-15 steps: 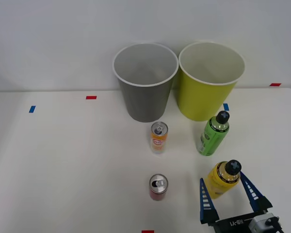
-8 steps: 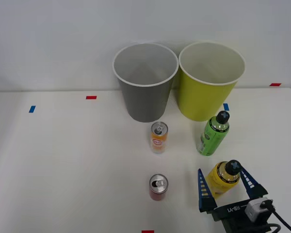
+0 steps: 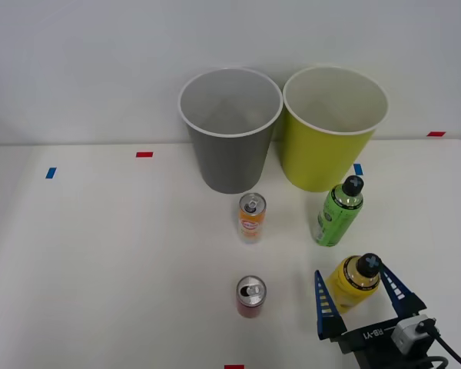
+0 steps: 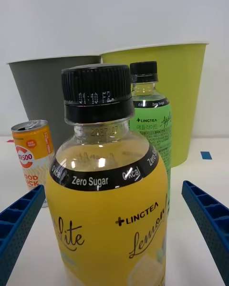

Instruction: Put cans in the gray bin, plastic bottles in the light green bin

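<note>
presently the yellow-label bottle [image 3: 353, 283] is straddled by the right gripper [image 3: 359, 290], jaws spread open, fingers [image 4: 208, 218] clear of it.

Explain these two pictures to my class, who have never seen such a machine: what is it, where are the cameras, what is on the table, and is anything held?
It is a robot with arms. One picture looks down from above the arms; the other comes from a camera on its right wrist. The blue right pincer is open, its fingers either side of the yellow-label bottle without closing on it, so nothing is held. On the white table also stand a green-label bottle, an orange-and-white can, a dark red can, a gray bin and a light green bin.
</note>
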